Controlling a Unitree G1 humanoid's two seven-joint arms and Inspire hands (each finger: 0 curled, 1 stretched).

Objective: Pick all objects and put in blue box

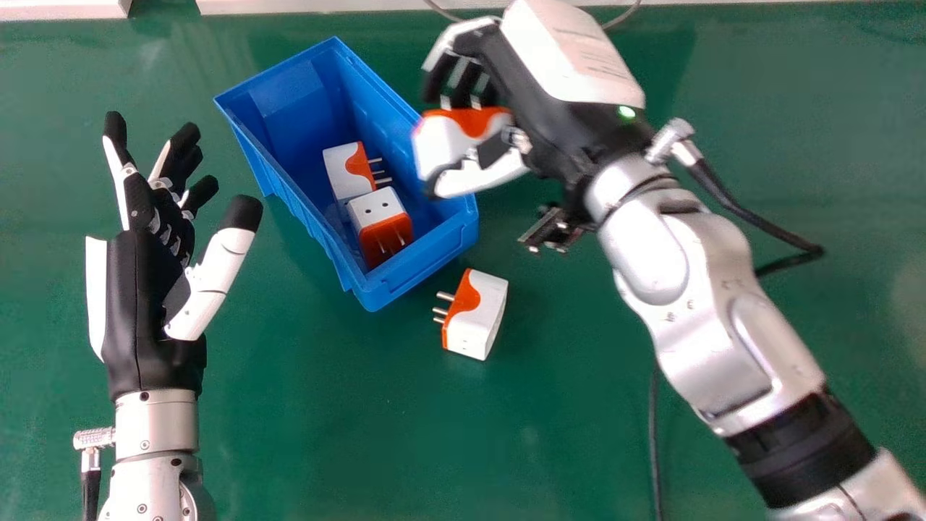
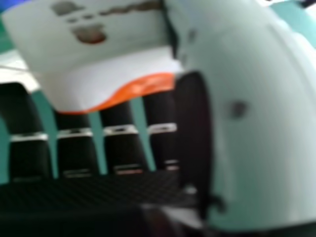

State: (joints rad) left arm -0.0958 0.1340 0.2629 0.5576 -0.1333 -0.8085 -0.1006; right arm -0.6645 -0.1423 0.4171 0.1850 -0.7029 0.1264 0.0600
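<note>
Head view: the right hand (image 1: 532,126) grasps a white-and-orange adapter (image 1: 441,141) over the blue box's (image 1: 419,271) right edge; two adapters (image 1: 380,210) lie inside, another adapter (image 1: 481,318) on the green table (image 1: 347,427); the left hand (image 1: 137,304) is unclenched. Right hand view: thumb (image 2: 261,138) and fingers (image 2: 76,153) frame the grasped adapter

Passage is available over a broad near stretch of bare green table (image 1: 325,434), and down a narrower lane between the left hand (image 1: 137,311) and the blue box (image 1: 286,98). The box has open floor toward its far left end; two boxed plugs (image 1: 376,210) occupy the near right half. Entry from the right is obstructed by the right hand (image 1: 535,94) and forearm (image 1: 702,304) (held plug (image 1: 441,145) included). A loose plug (image 1: 477,318) stands just beside the near right end.
</note>
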